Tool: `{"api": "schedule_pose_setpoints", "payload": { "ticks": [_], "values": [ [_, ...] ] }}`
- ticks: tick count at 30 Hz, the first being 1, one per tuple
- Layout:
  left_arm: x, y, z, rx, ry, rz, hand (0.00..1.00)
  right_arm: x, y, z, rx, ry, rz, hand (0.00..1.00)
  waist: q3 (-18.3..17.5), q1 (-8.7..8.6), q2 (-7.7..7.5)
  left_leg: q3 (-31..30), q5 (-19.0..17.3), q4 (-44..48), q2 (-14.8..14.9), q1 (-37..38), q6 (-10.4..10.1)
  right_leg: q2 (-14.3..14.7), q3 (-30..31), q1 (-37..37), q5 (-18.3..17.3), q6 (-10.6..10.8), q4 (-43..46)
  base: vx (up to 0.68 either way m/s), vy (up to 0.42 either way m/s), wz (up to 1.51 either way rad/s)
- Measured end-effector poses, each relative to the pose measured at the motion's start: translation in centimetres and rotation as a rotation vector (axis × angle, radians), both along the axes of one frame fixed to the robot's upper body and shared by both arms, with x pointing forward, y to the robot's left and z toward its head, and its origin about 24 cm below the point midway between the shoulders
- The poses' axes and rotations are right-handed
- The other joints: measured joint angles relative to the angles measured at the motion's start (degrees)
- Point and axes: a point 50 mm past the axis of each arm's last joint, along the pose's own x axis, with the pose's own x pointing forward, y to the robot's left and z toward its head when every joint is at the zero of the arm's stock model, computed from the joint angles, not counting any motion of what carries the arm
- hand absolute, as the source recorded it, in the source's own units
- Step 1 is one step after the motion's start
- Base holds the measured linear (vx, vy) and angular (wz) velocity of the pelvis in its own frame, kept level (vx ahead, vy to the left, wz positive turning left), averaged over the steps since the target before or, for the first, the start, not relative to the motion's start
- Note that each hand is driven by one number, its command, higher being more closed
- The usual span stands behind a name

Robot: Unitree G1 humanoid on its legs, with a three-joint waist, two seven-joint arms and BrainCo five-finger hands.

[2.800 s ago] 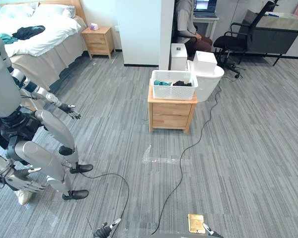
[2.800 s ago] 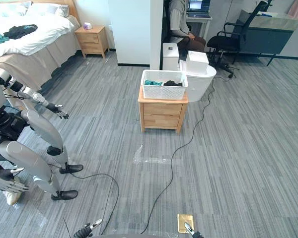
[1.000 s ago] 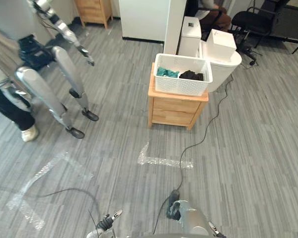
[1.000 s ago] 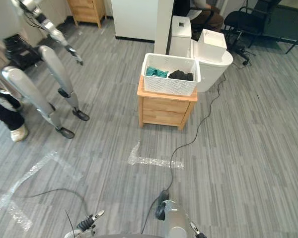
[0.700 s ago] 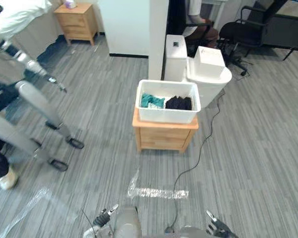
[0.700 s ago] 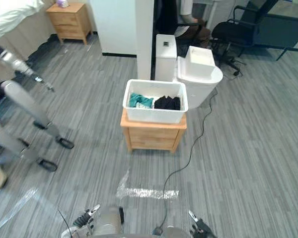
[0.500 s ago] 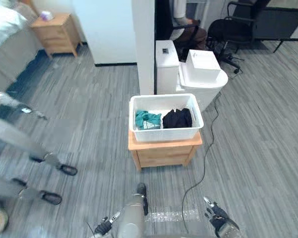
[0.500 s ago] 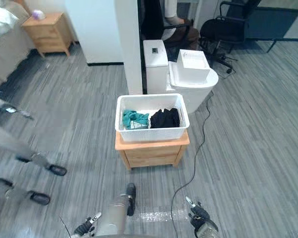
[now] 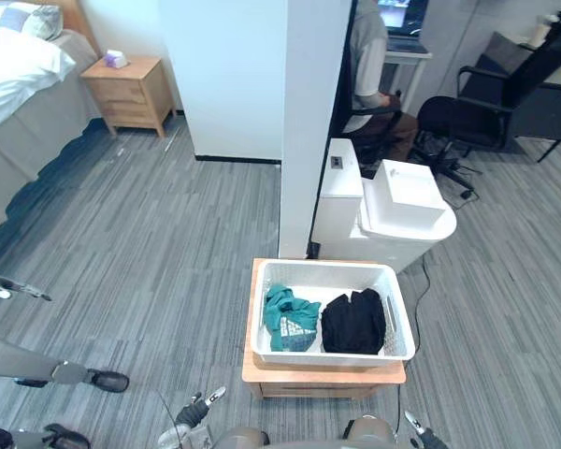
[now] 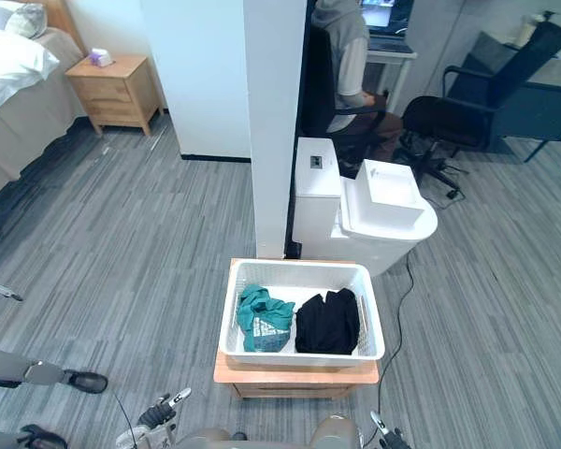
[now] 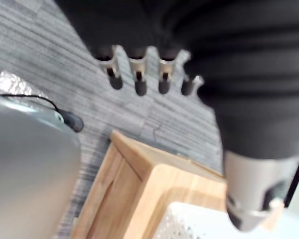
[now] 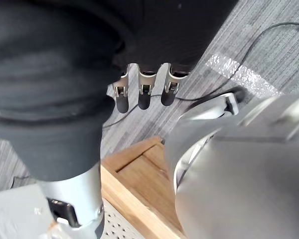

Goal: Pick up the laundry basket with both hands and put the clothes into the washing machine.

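White perforated plastic laundry basket (image 9: 327, 356) sits on small wooden table (image 9: 323, 375), teal shirt (image 9: 290, 318) and black garment (image 9: 353, 322) inside. Left hand (image 11: 138, 77) and right hand (image 12: 142, 92) low on the near side, fingers straight, apart from basket.

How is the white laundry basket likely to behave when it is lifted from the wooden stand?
The basket looks like rigid perforated plastic, so it should probably keep its shape. With just a teal garment and a black garment inside, it is likely light. Both lie loose, so they may slide if it tilts.
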Motion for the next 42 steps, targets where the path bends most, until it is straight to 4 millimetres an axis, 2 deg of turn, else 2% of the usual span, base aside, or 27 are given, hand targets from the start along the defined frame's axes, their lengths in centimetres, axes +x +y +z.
{"api": "schedule_pose_setpoints", "payload": {
  "ticks": [1, 2, 4, 5, 6, 7, 8, 10, 11, 13, 15, 16, 18, 20, 21, 25, 27, 28, 29, 30, 33, 35, 37, 38, 42],
  "values": [
    [-0.4, 0.5, 0.0, 0.01, 0.006, 0.012, 0.0, -0.4, 0.2, -0.1, 0.011, 0.002, -0.039, 0.0, -0.6, -0.08, -1.13, -0.7, -1.0, -0.5, 0.2, -0.1, -1.9, -0.1, 1.3, 0.0, 9.1, 2.2, -5.0, 0.23, -0.349, 0.28],
    [-0.6, 0.7, 0.0, 0.016, 0.009, 0.017, 0.0, -0.5, 0.2, -0.1, 0.014, 0.003, -0.053, 0.0, -1.1, 0.06, -1.86, -1.0, -0.9, -0.9, 0.6, 0.1, -2.9, 0.2, 1.2, 0.8, 7.4, 4.1, -5.8, 0.25, -0.466, 0.16],
    [-1.7, 0.0, -0.4, -0.011, 0.035, 0.046, 0.0, 0.2, -1.5, 0.5, -0.034, -0.041, -0.094, 0.0, -2.3, 0.01, 0.55, -0.9, -0.1, -3.1, 4.9, 0.4, -5.2, 4.8, -1.3, 3.4, 7.7, 2.6, -12.5, 0.17, -0.37, 0.02],
    [-1.9, -0.2, -0.5, -0.019, 0.04, 0.051, 0.0, 0.5, -2.1, 0.8, -0.055, -0.057, -0.097, 0.0, -2.6, -0.26, 1.32, -0.9, 0.2, -3.7, 5.6, 0.5, -5.6, 5.7, -1.9, 3.9, 7.9, 2.4, -13.6, 0.17, -0.296, 0.16],
    [-2.5, -0.3, -0.6, -0.028, 0.046, 0.066, 0.0, 1.3, -4.0, 1.9, -0.127, -0.123, -0.138, 0.0, -3.2, -0.53, 2.48, -1.0, 0.7, -4.6, 6.9, 0.4, -6.5, 7.4, -2.7, 4.9, 8.2, 1.9, -15.5, 0.11, -0.199, 0.14],
    [-2.7, -0.2, -0.5, -0.025, 0.041, 0.079, 0.0, 1.8, -4.9, 2.6, -0.169, -0.16, -0.144, 0.0, -3.3, -0.59, 2.69, -0.9, 0.9, -5.0, 7.4, 0.3, -6.8, 8.1, -2.8, 5.2, 8.4, 1.7, -16.4, 0.09, -0.197, 0.08],
    [-3.3, 0.5, -0.2, -0.014, 0.017, 0.124, 0.0, 2.7, -6.7, 4.2, -0.256, -0.239, -0.155, 0.0, -3.9, -0.59, 2.86, -0.9, 0.9, -5.4, 8.0, -0.2, -6.8, 9.0, -3.2, 5.3, 8.7, 1.3, -17.8, 0.03, -0.108, 0.02],
    [-3.9, 2.1, 0.5, -0.002, -0.044, 0.217, 0.0, 3.2, -9.5, 7.1, -0.398, -0.348, -0.192, 0.0, -4.2, -0.56, 2.63, -1.1, 1.0, -5.9, 8.6, -1.0, -7.1, 9.8, -4.1, 5.3, 9.1, 0.6, -19.5, 0.03, -0.083, 0.09],
    [-4.4, 3.0, 1.0, 0.014, -0.073, 0.253, 0.0, 3.0, -10.7, 8.4, -0.464, -0.384, -0.214, 0.0, -4.6, -0.55, 2.63, -1.3, 1.1, -5.9, 8.6, -1.6, -7.2, 10.0, -4.4, 5.3, 9.5, 0.4, -20.5, 0.02, -0.05, 0.13],
    [-5.5, 5.8, 2.5, 0.084, -0.133, 0.296, 0.0, 2.2, -13.5, 11.3, -0.607, -0.44, -0.272, 0.0, -5.1, -0.43, 1.5, -1.8, 1.2, -6.0, 8.6, -2.6, -7.3, 10.3, -5.1, 5.9, 10.5, 0.5, -22.9, 0.0, -0.025, 0.14],
    [-5.9, 7.4, 3.9, 0.136, -0.172, 0.277, 0.0, 1.8, -14.7, 12.7, -0.666, -0.459, -0.284, 0.0, -5.3, -0.37, 1.5, -1.8, 1.2, -6.2, 8.5, -2.7, -7.3, 10.2, -5.3, 6.2, 11.0, 0.4, -23.9, 0.01, -0.005, 0.05],
    [-5.6, 8.7, 5.2, 0.18, -0.227, 0.267, 0.0, 1.9, -15.3, 13.6, -0.7, -0.477, -0.274, 0.0, -5.9, -0.26, 0.81, -1.7, 1.2, -6.4, 8.4, -2.8, -7.3, 10.1, -5.3, 6.2, 11.3, 0.4, -24.3, 0.0, 0.0, 0.0],
    [-4.5, 10.4, 7.3, 0.25, -0.31, 0.244, 0.0, 2.2, -15.8, 14.4, -0.727, -0.501, -0.252, 0.0, -6.0, 0.15, 1.12, -1.6, 1.3, -6.7, 8.1, -3.1, -7.4, 10.0, -5.3, 6.0, 11.7, 0.5, -25.0, 0.0, 0.0, 0.0],
    [-2.4, 11.8, 9.4, 0.307, -0.406, 0.209, 0.0, 2.8, -16.3, 15.1, -0.742, -0.517, -0.199, 0.0, -6.3, 0.72, 1.56, -1.5, 1.3, -6.7, 7.5, -3.3, -7.4, 10.0, -5.2, 6.0, 12.1, 0.8, -25.5, 0.0, 0.004, -0.03],
    [-1.0, 12.4, 10.2, 0.322, -0.451, 0.194, 0.0, 4.0, -16.4, 15.7, -0.745, -0.531, -0.127, 0.0, -6.4, 0.76, 1.84, -1.2, 1.3, -6.7, 7.5, -3.4, -7.4, 9.9, -5.0, 6.0, 12.5, 0.8, -26.0, 0.0, 0.002, -0.06],
    [2.3, 12.6, 11.3, 0.331, -0.515, 0.12, 0.0, 7.5, -15.9, 16.4, -0.701, -0.57, 0.103, 0.0, -5.5, 0.73, 3.15, -0.4, 1.3, -6.7, 7.4, -3.5, -7.4, 9.9, -4.2, 5.6, 13.1, 0.5, -26.6, -0.02, 0.002, -0.11],
    [5.0, 11.5, 11.5, 0.305, -0.543, 0.021, 0.0, 9.6, -15.1, 16.0, -0.641, -0.559, 0.243, 0.0, -4.9, 0.73, 3.47, -0.4, 1.3, -6.5, 7.4, -3.5, -7.4, 10.0, -4.2, 5.2, 13.3, 0.6, -26.6, 0.0, 0.0, 0.0],
    [5.6, 11.1, 11.4, 0.296, -0.545, 0.0, 0.0, 10.1, -14.8, 15.8, -0.624, -0.561, 0.277, 0.0, -4.9, 0.69, 4.06, -0.4, 1.3, -6.4, 7.5, -3.5, -7.4, 10.0, -4.2, 5.2, 13.3, 0.6, -26.6, 0.01, -0.008, -0.05],
    [7.0, 10.2, 11.4, 0.276, -0.56, -0.041, 0.0, 11.3, -14.1, 15.6, -0.595, -0.566, 0.335, 0.0, -3.9, 0.55, 3.49, -0.2, 1.3, -6.2, 7.5, -3.6, -7.4, 9.9, -4.0, 5.1, 13.3, 0.6, -26.5, -0.01, -0.006, -0.08],
    [8.3, 9.3, 11.4, 0.256, -0.572, -0.087, 0.0, 12.5, -13.1, 15.4, -0.562, -0.576, 0.398, 0.0, -3.0, 0.48, 3.8, 0.2, 1.3, -5.6, 7.5, -3.6, -7.4, 9.9, -3.8, 5.1, 13.4, 0.5, -26.4, -0.04, -0.004, -0.1],
    [10.7, 7.4, 11.6, 0.225, -0.598, -0.172, 0.0, 15.0, -10.9, 15.0, -0.512, -0.59, 0.536, 0.0, -0.3, 0.51, 2.93, 1.0, 1.3, -5.0, 7.6, -4.1, -7.4, 9.8, -2.7, 3.9, 13.5, 0.4, -25.6, -0.06, 0.001, -0.15],
    [13.3, 5.8, 12.1, 0.217, -0.617, -0.25, 0.0, 17.5, -8.8, 15.2, -0.491, -0.613, 0.643, 0.0, 2.7, 0.49, 2.09, 1.1, 1.3, -3.4, 7.5, -5.9, -7.4, 9.4, -2.3, 2.2, 13.8, 0.2, -24.4, -0.07, -0.001, -0.08],
    [15.3, 4.6, 12.6, 0.229, -0.628, -0.301, 0.0, 19.2, -7.4, 15.4, -0.486, -0.616, 0.72, 0.0, 4.7, 0.47, 1.74, 1.2, 1.1, -1.7, 7.3, -7.8, -7.6, 9.0, -2.0, 0.4, 13.8, 0.2, -23.0, -0.11, 0.006, -0.05],
    [16.6, 4.1, 13.2, 0.237, -0.643, -0.319, 0.0, 20.2, -6.4, 15.6, -0.485, -0.625, 0.776, 0.0, 6.0, 0.78, 1.5, 1.3, 1.1, -0.4, 7.3, -9.3, -7.7, 8.9, -1.6, -1.1, 13.8, 0.1, -21.8, -0.1, 0.004, -0.07],
    [19.6, 3.5, 14.5, 0.273, -0.649, -0.327, 0.0, 22.9, -4.0, 17.2, -0.507, -0.683, 0.886, 0.0, 10.6, 1.01, 1.0, 1.3, 1.0, 2.3, 7.4, -12.0, -7.6, 8.8, -1.1, -3.7, 13.9, -0.1, -19.5, -0.14, -0.023, -0.04]
  ]
}}
